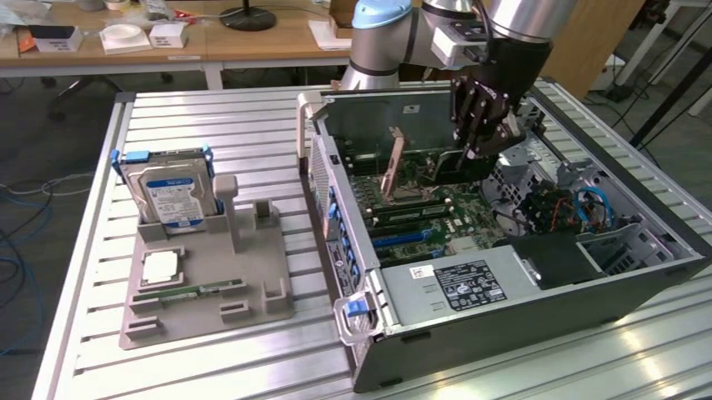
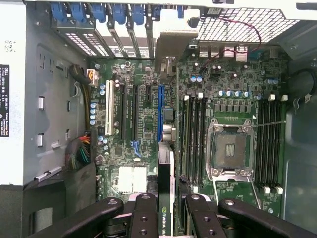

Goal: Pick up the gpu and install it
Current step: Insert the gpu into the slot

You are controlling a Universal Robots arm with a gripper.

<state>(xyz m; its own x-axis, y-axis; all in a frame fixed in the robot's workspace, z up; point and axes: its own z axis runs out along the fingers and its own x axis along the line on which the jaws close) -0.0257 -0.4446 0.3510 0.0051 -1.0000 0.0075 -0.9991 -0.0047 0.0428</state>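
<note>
The gripper (image 1: 481, 133) is holding the gpu (image 2: 165, 181) inside the open case (image 1: 534, 325).
It is clamping it edge-on above the motherboard (image 2: 143, 124).

One gpu (image 2: 164, 198), one hard drive (image 1: 167, 196), one case (image 1: 556, 321)

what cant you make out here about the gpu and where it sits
- Wrist view: the gpu is edge-on, one end cut off by the picture's edge.
- Exterior view: the gripper covers part of it; its lower edge is unclear.
- Whether it touches the motherboard: cannot tell in either view.
</note>
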